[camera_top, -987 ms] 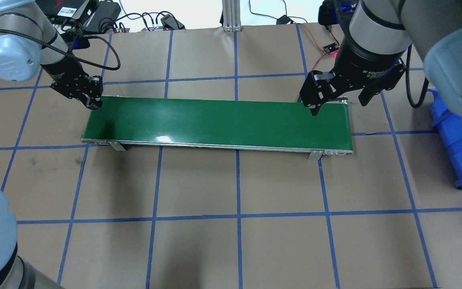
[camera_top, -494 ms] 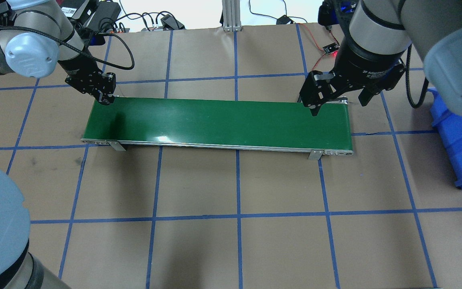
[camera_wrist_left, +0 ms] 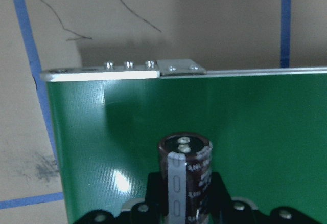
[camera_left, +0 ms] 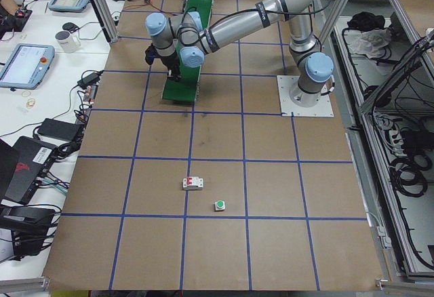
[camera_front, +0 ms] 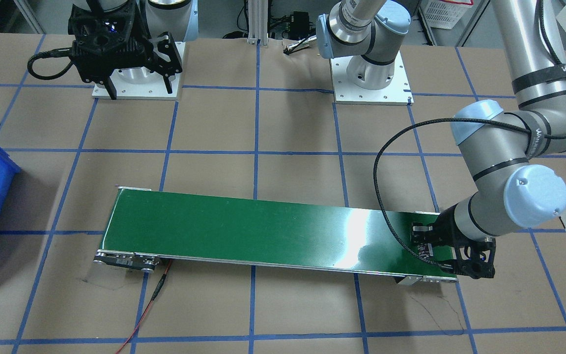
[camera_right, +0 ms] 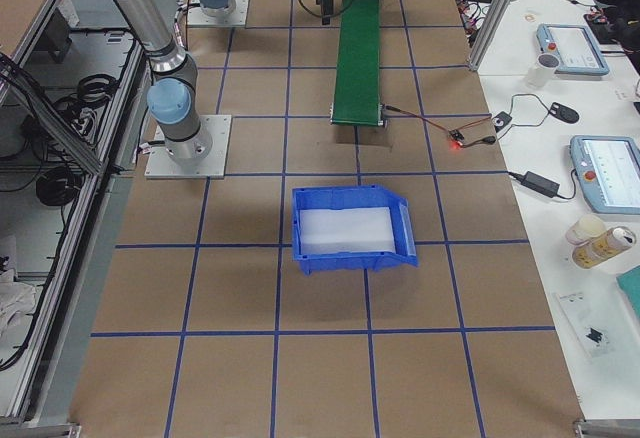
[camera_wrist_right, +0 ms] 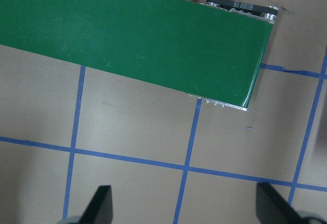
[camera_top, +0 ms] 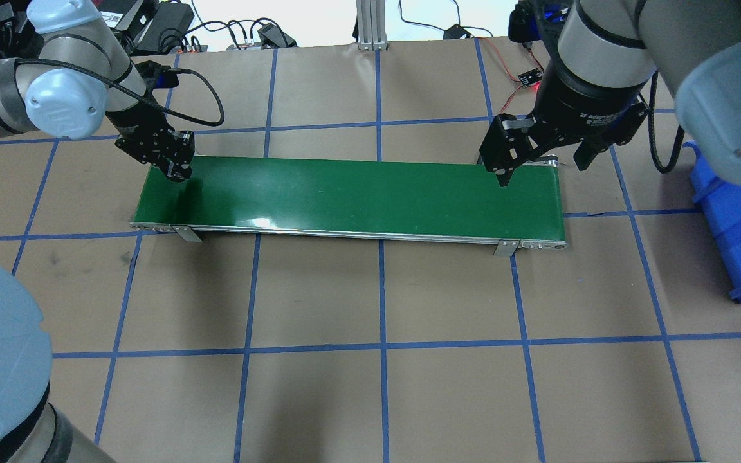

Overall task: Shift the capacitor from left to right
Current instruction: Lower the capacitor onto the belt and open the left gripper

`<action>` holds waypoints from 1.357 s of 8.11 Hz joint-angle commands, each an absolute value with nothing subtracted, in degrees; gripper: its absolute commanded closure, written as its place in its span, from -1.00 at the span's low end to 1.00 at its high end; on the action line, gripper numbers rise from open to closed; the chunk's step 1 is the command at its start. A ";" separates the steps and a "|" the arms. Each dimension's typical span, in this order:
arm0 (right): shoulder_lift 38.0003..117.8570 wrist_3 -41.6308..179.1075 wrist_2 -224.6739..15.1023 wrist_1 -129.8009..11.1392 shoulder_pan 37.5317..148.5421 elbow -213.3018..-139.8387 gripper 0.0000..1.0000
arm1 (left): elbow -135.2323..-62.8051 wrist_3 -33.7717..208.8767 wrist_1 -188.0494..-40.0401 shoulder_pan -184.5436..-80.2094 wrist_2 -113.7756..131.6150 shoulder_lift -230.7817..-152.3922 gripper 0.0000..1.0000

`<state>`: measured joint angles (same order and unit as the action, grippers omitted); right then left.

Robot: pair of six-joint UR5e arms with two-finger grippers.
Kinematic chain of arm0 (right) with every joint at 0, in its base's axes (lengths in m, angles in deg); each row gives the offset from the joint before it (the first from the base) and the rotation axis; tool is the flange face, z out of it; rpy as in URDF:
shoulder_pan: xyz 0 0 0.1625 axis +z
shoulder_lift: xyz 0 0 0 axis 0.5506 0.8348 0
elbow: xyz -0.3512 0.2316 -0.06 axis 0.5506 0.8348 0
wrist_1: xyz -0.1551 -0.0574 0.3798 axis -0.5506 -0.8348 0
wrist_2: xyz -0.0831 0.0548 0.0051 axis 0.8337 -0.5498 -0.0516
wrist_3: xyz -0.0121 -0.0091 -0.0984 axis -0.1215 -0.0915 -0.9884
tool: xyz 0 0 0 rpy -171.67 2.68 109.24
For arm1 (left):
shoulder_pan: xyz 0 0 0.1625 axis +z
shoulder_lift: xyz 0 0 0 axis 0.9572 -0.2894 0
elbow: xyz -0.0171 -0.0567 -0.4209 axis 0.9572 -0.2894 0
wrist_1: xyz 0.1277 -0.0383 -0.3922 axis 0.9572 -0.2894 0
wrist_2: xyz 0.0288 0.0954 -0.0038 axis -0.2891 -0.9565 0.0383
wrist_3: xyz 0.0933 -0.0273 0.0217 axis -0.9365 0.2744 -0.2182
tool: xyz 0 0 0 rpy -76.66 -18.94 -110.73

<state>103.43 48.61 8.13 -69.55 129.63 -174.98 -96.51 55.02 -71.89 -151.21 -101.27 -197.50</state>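
The left gripper (camera_top: 177,168) hangs over the left end of the green conveyor belt (camera_top: 357,193), its fingers clamped on the capacitor (camera_wrist_left: 185,178). The part shows best in the left wrist view, where it sits between the fingers above the belt and does not appear to touch it. So the pick-up looks done. Setting the part on the belt, the run across and the collection at the far side look yet to come.

At the belt's right end the right gripper (camera_top: 541,164) waits with its fingers spread wide and nothing between them. Beyond it stands a blue bin (camera_top: 731,218), probably the destination.

The capacitor's long axis runs bottom to top in the wrist view. Its metallic end, with two terminals, faces the belt's silver side rail (camera_wrist_left: 102,73), and a pale stripe runs along the body. I cannot tell whether it is upright relative to the table.
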 commanded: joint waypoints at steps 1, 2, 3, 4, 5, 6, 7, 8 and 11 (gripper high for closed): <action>102.96 48.72 8.06 -69.60 129.64 -174.98 -1.00 | -99.54 55.42 -71.68 -151.31 -101.30 -197.66 0.74; 102.08 48.81 8.06 -69.60 129.65 -175.07 -1.00 | -99.63 55.33 -71.25 -151.32 -101.21 -197.74 0.32; 101.29 48.72 8.15 -69.60 129.65 -175.07 -1.00 | -99.72 55.85 -66.02 -151.40 -99.12 -197.83 -0.99; 101.11 48.72 8.15 -69.60 129.65 -175.07 -1.00 | -99.63 57.08 -65.45 -151.49 -95.53 -197.66 -1.00; 100.94 48.72 8.24 -69.77 129.65 -175.07 -1.00 | -99.54 57.18 -65.53 -152.19 -95.49 -196.87 -1.00; 100.24 48.81 8.15 -70.29 129.65 -174.98 -1.00 | -99.37 57.35 -66.40 -153.93 -95.93 -195.04 -1.00; 99.80 48.72 8.50 -70.99 129.30 -174.98 -1.00 | -99.19 57.79 -72.24 -154.82 -96.19 -192.50 -1.00; 97.27 48.98 7.89 -71.44 129.21 -174.98 -1.00 | -98.76 61.45 -78.04 -155.09 -96.55 -189.69 -1.00; 88.56 49.51 8.93 -80.61 129.03 -175.94 -0.95 | -98.58 67.94 -86.76 -158.78 -101.03 -180.03 -1.00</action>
